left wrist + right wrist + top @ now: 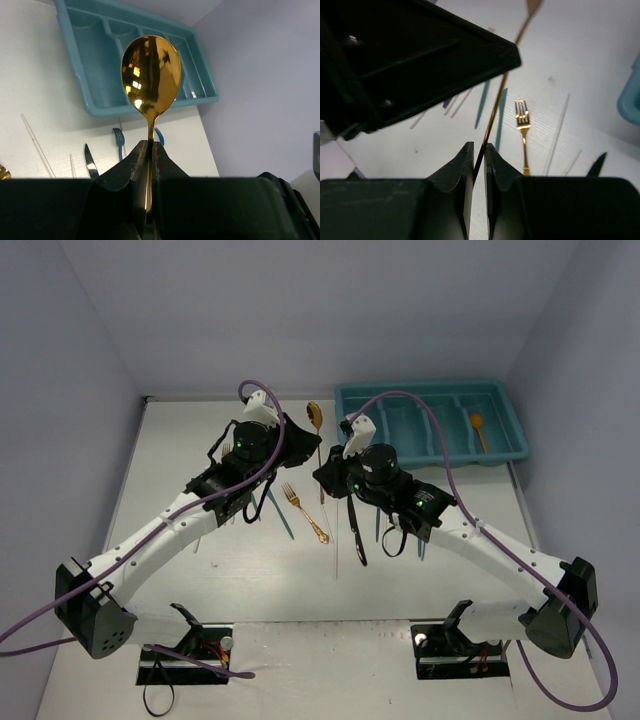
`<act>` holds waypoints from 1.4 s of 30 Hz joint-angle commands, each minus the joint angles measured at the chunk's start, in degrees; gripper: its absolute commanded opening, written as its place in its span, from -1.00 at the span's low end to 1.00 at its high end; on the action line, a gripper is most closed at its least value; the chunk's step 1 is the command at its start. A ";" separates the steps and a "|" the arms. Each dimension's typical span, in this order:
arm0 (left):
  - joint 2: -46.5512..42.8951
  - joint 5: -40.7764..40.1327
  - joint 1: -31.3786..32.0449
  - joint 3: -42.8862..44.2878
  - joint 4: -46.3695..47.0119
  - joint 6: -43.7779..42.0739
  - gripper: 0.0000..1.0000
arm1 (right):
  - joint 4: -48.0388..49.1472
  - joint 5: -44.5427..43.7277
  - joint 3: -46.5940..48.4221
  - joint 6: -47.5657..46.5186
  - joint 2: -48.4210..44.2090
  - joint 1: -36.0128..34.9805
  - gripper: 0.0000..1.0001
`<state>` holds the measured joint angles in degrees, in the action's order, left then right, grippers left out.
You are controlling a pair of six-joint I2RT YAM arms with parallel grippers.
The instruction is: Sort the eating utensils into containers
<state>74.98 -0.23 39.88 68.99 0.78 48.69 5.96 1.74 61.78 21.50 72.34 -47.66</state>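
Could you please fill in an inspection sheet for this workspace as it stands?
Surface: white table, utensils scattered mid-table.
Job's things: gold spoon gripped by the left hand; gold fork, knife and teal fork loose on the table; teal tray holds an orange spoon.
Clutter: nothing seen.
Hands: left hand shut on the spoon's neck; right hand closing on its handle.
Cables: purple cables loop over both arms.
Surroundings: pale walls.

White arm links (160,525), black joints (245,445) with green lights, looping purple cables (400,393).
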 commanded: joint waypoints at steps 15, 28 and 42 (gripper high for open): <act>-6.80 -15.87 0.20 0.15 -11.67 -12.24 0.55 | -2.79 -10.41 1.27 -3.77 -3.08 11.51 -1.00; -7.27 -12.32 -20.84 -0.18 -31.02 -23.32 0.70 | -5.31 -12.11 16.66 -23.30 14.95 47.54 -1.00; -13.50 -14.98 -23.00 -7.11 -31.99 -27.10 0.80 | -5.25 -6.40 36.48 -37.97 42.34 58.78 -1.00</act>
<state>62.32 -14.99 17.15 61.73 -32.46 22.36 -1.98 -7.40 93.52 -12.00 111.77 9.65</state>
